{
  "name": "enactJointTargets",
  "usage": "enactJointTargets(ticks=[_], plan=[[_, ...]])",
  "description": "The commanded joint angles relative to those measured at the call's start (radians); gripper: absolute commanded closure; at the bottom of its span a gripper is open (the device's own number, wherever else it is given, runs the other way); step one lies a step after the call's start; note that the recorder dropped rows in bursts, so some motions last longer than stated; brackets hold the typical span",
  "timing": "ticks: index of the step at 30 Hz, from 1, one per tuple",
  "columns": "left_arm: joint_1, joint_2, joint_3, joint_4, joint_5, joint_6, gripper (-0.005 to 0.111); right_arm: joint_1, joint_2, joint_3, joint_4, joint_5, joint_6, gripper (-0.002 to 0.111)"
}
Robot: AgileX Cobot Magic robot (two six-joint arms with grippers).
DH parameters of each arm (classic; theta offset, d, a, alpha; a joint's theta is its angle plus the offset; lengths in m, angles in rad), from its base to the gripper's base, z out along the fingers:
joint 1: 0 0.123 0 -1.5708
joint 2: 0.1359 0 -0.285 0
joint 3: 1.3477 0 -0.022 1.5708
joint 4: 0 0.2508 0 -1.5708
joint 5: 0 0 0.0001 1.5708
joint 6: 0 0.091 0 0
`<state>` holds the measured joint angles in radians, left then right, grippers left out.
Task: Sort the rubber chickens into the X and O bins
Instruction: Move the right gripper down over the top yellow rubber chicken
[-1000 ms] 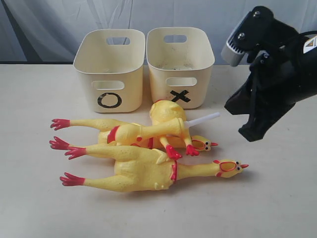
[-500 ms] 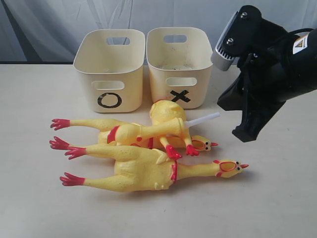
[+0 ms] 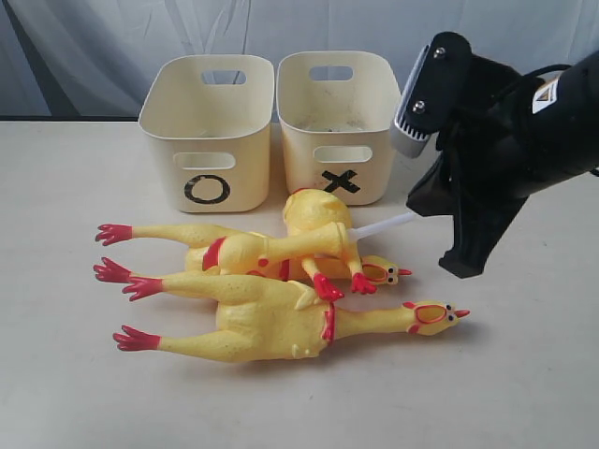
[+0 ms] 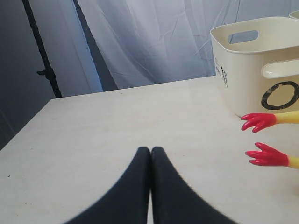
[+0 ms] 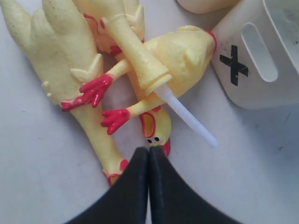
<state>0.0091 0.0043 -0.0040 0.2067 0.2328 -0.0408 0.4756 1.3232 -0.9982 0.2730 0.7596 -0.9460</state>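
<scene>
**A:** Just ahead of the right gripper, what's lying there?

**B:** A chicken head, its red beak almost at the fingertips. Those fingers are pressed flat together with nothing between them.

**A:** And the rest of the rubber chickens?

**B:** Three in a heap on the table, stretching away beyond that head. The smaller chicken lies on top, its red feet pointing back toward the fingers and its body just beside the X bin. A white tube pokes out of one chicken's neck and ends near the fingertips, to one side of them. It doesn't touch the gripper.

**A:** Where are the bins from there?

**B:** Past the heap. The X bin is the nearer to those fingers, with the O bin right beside it on the far side.

**A:** And the left gripper?

**B:** Closed tight as well, holding nothing, well above bare table. Two more red feet and the O bin sit ahead of its fingers, off to one side and well apart from them.
</scene>
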Motion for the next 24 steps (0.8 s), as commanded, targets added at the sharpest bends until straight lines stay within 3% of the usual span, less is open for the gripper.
enactJointTargets(ticks=[1, 7, 15, 18, 24], plan=[[-0.002, -0.004, 0.004, -0.003, -0.002, -0.002, 0.107, 0.003, 0.053, -0.004, 0.059, -0.015, -0.061, 0.108], [-0.002, -0.004, 0.004, -0.003, -0.002, -0.002, 0.107, 0.003, 0.135, -0.004, 0.227, -0.027, -0.316, 0.108], [-0.002, -0.004, 0.004, -0.003, -0.002, -0.002, 0.107, 0.007, 0.211, -0.004, 0.328, -0.103, -0.394, 0.107], [-0.002, -0.004, 0.004, -0.003, -0.002, -0.002, 0.107, 0.042, 0.232, -0.004, 0.322, -0.126, -0.427, 0.096], [-0.002, -0.004, 0.004, -0.003, -0.002, -0.002, 0.107, 0.156, 0.269, -0.004, 0.322, -0.398, -0.447, 0.059]])
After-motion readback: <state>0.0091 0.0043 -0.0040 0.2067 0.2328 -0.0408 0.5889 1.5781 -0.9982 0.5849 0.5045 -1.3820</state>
